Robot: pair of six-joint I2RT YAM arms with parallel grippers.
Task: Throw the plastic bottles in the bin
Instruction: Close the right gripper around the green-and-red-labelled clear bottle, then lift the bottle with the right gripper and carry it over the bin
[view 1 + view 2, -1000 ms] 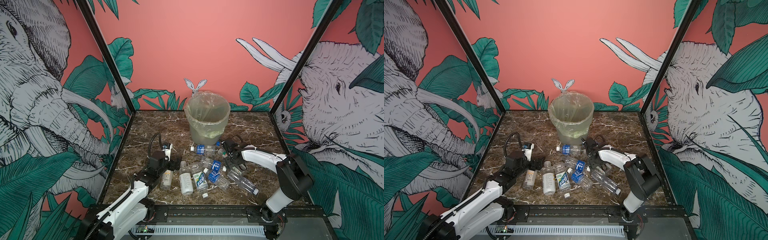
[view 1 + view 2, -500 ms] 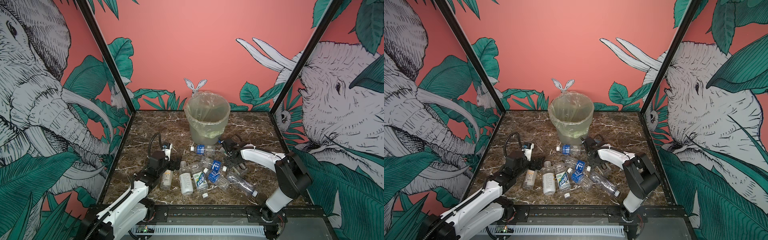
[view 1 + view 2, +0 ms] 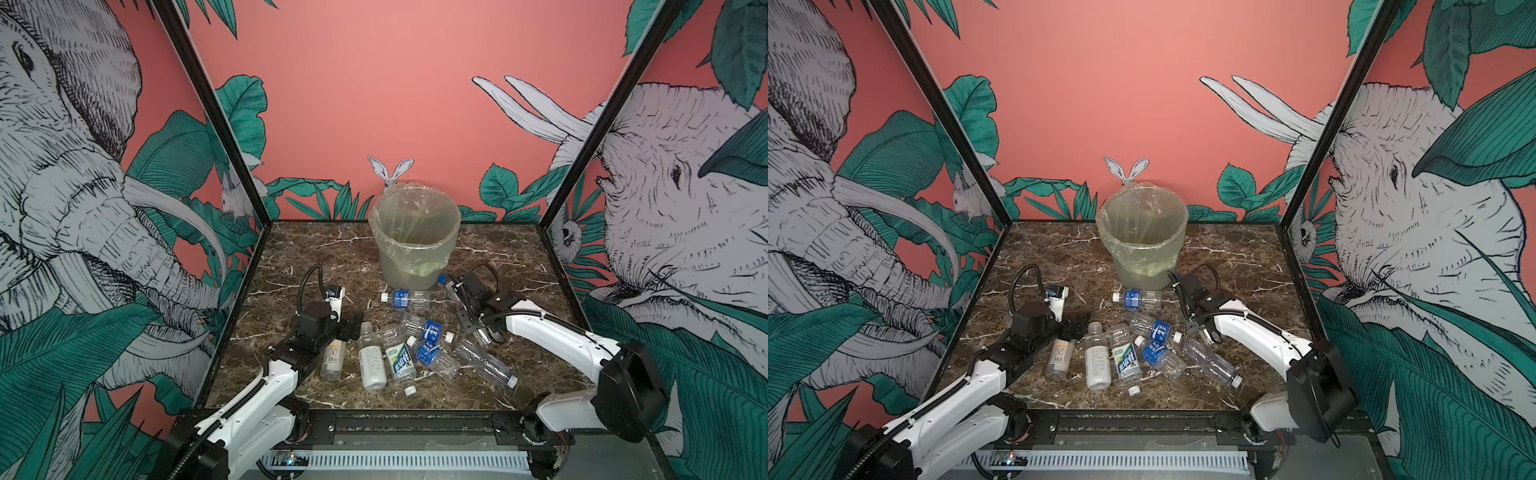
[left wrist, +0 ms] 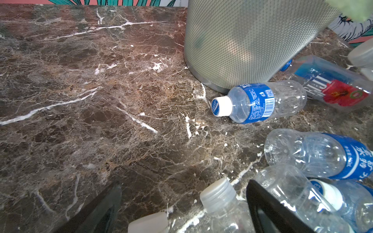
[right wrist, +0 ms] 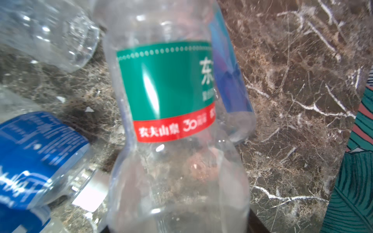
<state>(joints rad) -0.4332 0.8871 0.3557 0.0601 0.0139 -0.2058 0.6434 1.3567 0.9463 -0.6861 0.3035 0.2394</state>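
The bin [image 3: 415, 237] [image 3: 1142, 237] stands at the back middle of the marble table. Several plastic bottles [image 3: 428, 330] [image 3: 1096, 365] lie scattered in front of it. My right gripper [image 3: 483, 334] [image 5: 181, 226] is low on the table to the right of the pile. It is shut on a clear bottle with a green and red label [image 5: 167, 90]. My left gripper [image 3: 353, 328] [image 4: 183, 205] hovers open at the left end of the pile. The capped tops of two bottles [image 4: 218, 193] lie between its fingers [image 4: 268, 211], untouched.
A blue-labelled bottle [image 4: 252, 102] lies against the bin's foot [image 4: 205, 80]. Beside it lies a bottle with a red flower label [image 4: 331, 86]. A bottle's white cap [image 3: 410, 390] lies near the front edge. Bare marble [image 4: 80, 100] spreads left of the bin.
My right gripper has closed round the green-labelled bottle and shifted slightly away from the pile. The left arm has not moved.
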